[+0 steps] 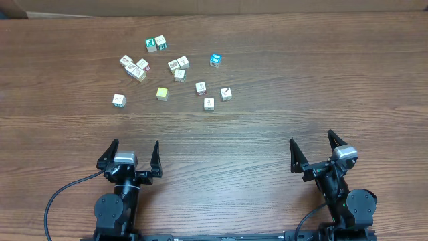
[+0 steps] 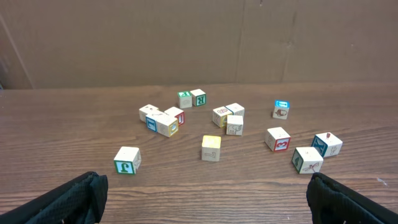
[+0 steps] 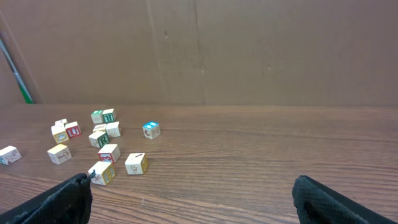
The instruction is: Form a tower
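Note:
No tower shows in any view. Several small pale wooden picture cubes lie loose and single on the far half of the table, among them a green-lettered pair point(image 1: 156, 44), a blue-topped cube point(image 1: 215, 59) and a cluster point(image 1: 137, 67). My left gripper point(image 1: 135, 144) rests near the front edge at left, open and empty. In the left wrist view its fingers point(image 2: 68, 199) frame bare wood, with the cube marked J point(image 2: 127, 160) ahead. My right gripper point(image 1: 312, 138) sits at front right, open and empty, and the cubes lie to its far left point(image 3: 135, 163).
A plain yellow-green cube point(image 1: 162, 93) lies among the picture cubes. A brown cardboard wall point(image 2: 205, 37) stands behind the table's far edge. The wooden table point(image 1: 227, 154) is bare between the cubes and both grippers.

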